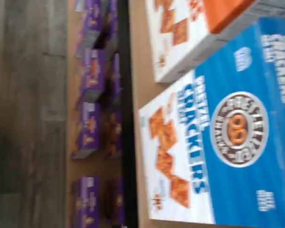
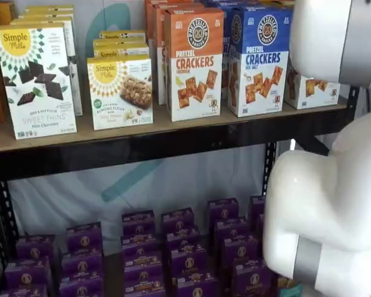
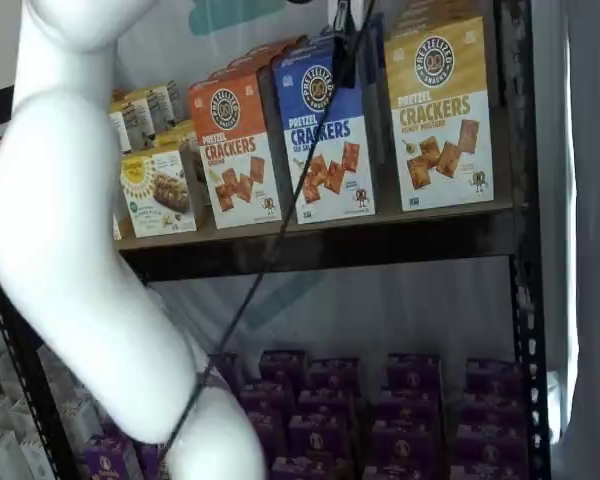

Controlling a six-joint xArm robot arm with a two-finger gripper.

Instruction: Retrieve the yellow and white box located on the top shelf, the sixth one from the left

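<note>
Yellow and white box (image 3: 438, 110) stands upright at the right end of the top shelf (image 3: 380, 240), just right of the blue box (image 3: 325, 135). End effector (image 3: 346, 45) (only dark fingers at the view's top edge, probably) hangs near the blue box; spread or pressed together, can't tell. Step: approach, w/ nothing held. Next: shift right, line up w/ the yellow front.

My arm (image 3: 70, 260) rises bent in both shelf views; I see the gripper (image 3: 345, 45) only side-on.
</note>
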